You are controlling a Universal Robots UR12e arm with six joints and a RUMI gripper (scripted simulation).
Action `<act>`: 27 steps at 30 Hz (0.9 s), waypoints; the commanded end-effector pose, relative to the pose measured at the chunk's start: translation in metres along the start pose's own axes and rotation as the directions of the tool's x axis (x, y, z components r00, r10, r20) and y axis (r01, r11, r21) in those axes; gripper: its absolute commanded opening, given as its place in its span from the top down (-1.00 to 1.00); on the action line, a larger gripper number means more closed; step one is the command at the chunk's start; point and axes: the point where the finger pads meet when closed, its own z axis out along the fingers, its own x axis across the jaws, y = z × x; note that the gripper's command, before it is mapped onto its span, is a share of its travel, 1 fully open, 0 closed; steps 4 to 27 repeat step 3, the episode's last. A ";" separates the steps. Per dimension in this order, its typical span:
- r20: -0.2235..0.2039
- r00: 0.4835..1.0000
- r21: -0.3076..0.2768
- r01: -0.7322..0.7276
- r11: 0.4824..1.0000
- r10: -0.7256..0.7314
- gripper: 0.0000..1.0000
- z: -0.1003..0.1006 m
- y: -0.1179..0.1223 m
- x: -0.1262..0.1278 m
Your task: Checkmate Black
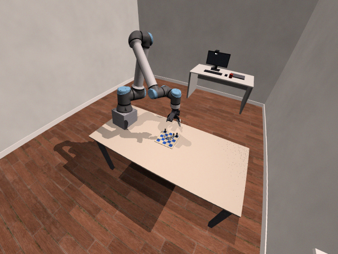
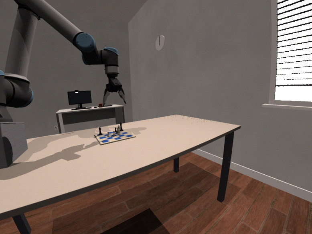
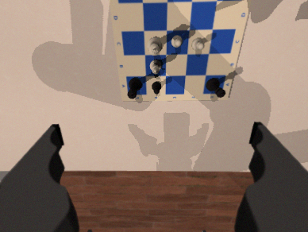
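Note:
A small blue and cream chessboard (image 3: pixel 179 48) lies on the table; it also shows in the top view (image 1: pixel 167 139) and the exterior view (image 2: pixel 115 136). In the wrist view three black pieces stand on the nearest row: one at the left corner (image 3: pixel 135 87), a smaller one beside it (image 3: pixel 156 86), one at the right (image 3: pixel 214 86). Three white pieces (image 3: pixel 176 42) stand in a row two ranks up, and one white piece (image 3: pixel 156 65) stands between the rows. My gripper (image 1: pixel 173 117) hangs open and empty high above the table edge, short of the board; it shows in the exterior view (image 2: pixel 114 96) and its fingers frame the wrist view (image 3: pixel 155 175).
The arm's grey base block (image 1: pixel 124 117) sits at the table's far left corner. A desk with a monitor (image 1: pixel 220 73) stands by the back wall. The table edge and wood floor (image 3: pixel 156 199) lie directly under the gripper.

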 end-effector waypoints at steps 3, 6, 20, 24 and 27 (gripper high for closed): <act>0.001 1.000 0.001 0.000 1.000 0.000 -1.00 -0.001 -0.001 -0.001; 0.001 1.000 0.001 0.000 1.000 0.000 -1.00 -0.001 -0.001 -0.001; 0.001 1.000 0.001 0.000 1.000 0.000 -1.00 -0.001 -0.001 -0.001; 0.001 1.000 0.001 0.000 1.000 0.000 -1.00 -0.001 -0.001 -0.001; 0.001 1.000 0.001 0.000 1.000 0.000 -1.00 -0.001 -0.001 -0.001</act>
